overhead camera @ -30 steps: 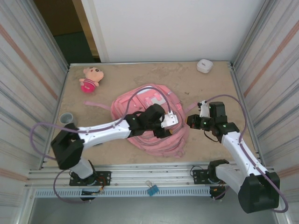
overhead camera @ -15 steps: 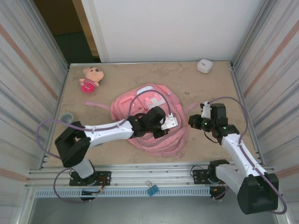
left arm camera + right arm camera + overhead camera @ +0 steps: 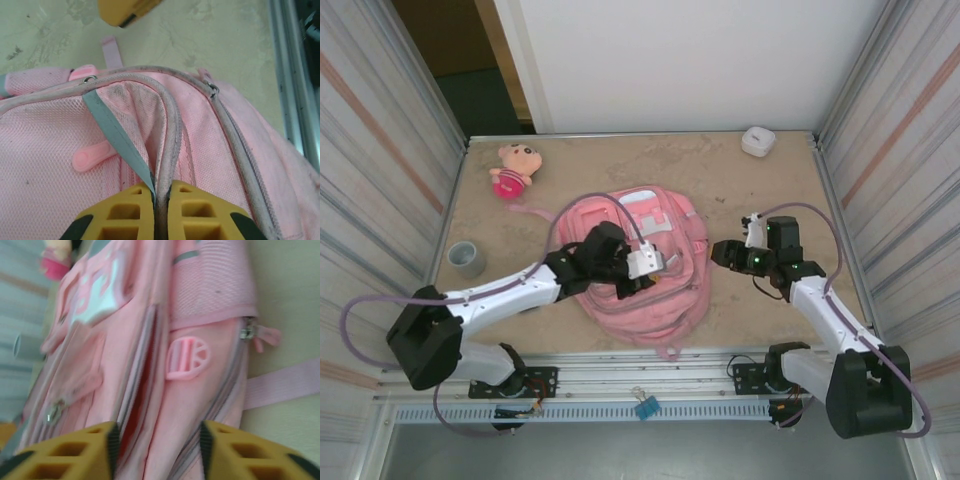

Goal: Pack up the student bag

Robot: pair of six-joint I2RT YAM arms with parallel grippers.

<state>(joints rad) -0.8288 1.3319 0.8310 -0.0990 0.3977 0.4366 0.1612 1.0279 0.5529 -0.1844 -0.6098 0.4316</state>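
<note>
bag: large pink fabric student bag point(image 3: 665, 215) lies flat at table centre
left gripper point(image 3: 161, 192): pinched shut on the bag's pale piping rim point(image 3: 167, 125)
right gripper point(image 3: 157, 432): jaws wide, empty, at the bag's 3 o'clock edge
step: opening the main compartment, I'd say
how: lift rim straight up, slowly; right takes opposite lip before spreading

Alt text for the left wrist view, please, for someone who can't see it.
The left hand is shut on a pale piped seam of the pink student bag, beside a grey strip. Beige table shows beyond.
</note>
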